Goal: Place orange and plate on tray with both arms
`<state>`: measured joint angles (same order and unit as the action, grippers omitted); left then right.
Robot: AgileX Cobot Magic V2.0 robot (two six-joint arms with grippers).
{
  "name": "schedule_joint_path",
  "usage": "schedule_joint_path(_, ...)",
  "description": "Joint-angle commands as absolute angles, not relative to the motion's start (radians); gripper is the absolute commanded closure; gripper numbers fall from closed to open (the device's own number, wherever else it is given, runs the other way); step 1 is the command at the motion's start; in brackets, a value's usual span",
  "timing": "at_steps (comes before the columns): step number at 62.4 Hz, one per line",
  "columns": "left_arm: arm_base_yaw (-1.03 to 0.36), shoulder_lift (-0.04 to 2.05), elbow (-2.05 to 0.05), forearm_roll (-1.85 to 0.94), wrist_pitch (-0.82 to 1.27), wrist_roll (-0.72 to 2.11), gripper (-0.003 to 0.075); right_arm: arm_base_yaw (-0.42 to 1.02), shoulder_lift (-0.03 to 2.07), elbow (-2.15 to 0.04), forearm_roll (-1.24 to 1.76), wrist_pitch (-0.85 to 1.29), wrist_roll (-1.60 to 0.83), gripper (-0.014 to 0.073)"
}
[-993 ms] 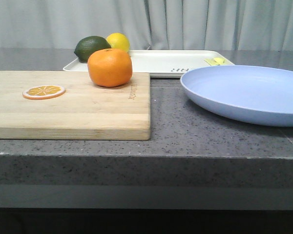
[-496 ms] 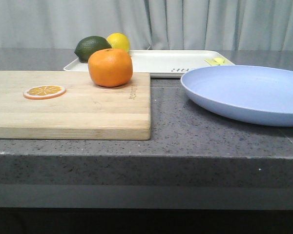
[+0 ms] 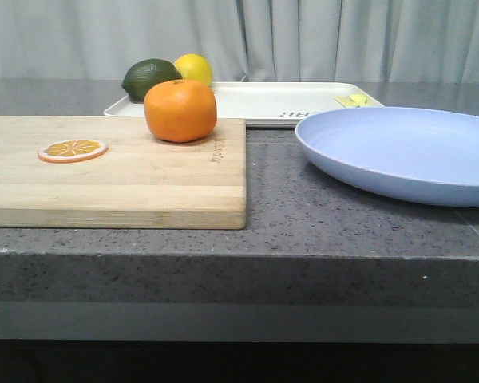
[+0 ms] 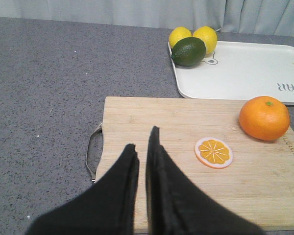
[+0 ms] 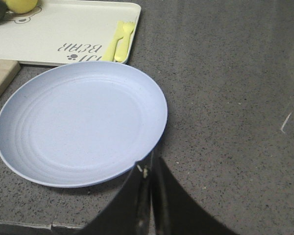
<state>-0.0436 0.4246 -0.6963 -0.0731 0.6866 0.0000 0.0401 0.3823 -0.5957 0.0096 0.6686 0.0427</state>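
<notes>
Ahead of the left gripper [image 4: 141, 142], to its right side, the orange [image 4: 264, 118] sits on the cutting board [image 4: 196, 161], round, slightly flattened, bright, its green stem dimple turned up. This gripper's fingers are pressed nearly together, holding nothing. Just before the right gripper [image 5: 148, 166], also closed and empty, lies the plate [image 5: 81, 122], pale lavender-blue, flat, round. The off-white tray [image 5: 63, 34] lies beyond it, its long side running left to right.

Pale grey pleated curtain [image 3: 319, 36] behind a speckled dark grey stone countertop [image 3: 303, 231]
</notes>
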Motion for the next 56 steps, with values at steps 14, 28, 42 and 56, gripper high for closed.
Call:
schedule_joint_path(14, -0.042, 0.441, -0.721, -0.079, 0.611, -0.009, 0.0115, 0.042, 0.398, -0.631, 0.006, 0.606, 0.020, -0.0017)
schedule_joint_path(28, -0.066, 0.479, -0.737, -0.106, 0.610, 0.027, 0.0113, 0.042, 0.399, -0.631, 0.006, 0.624, 0.020, -0.0020)
schedule_joint_path(42, -0.264, 0.620, -0.790, -0.114, 0.603, 0.082, 0.0113, 0.042, 0.398, -0.631, 0.006, 0.629, 0.020, -0.0020)
schedule_joint_path(56, -0.407, 0.841, -0.885, -0.104, 0.573, 0.103, 0.0113, 0.042, 0.398, -0.631, 0.006, 0.638, 0.020, -0.0020)
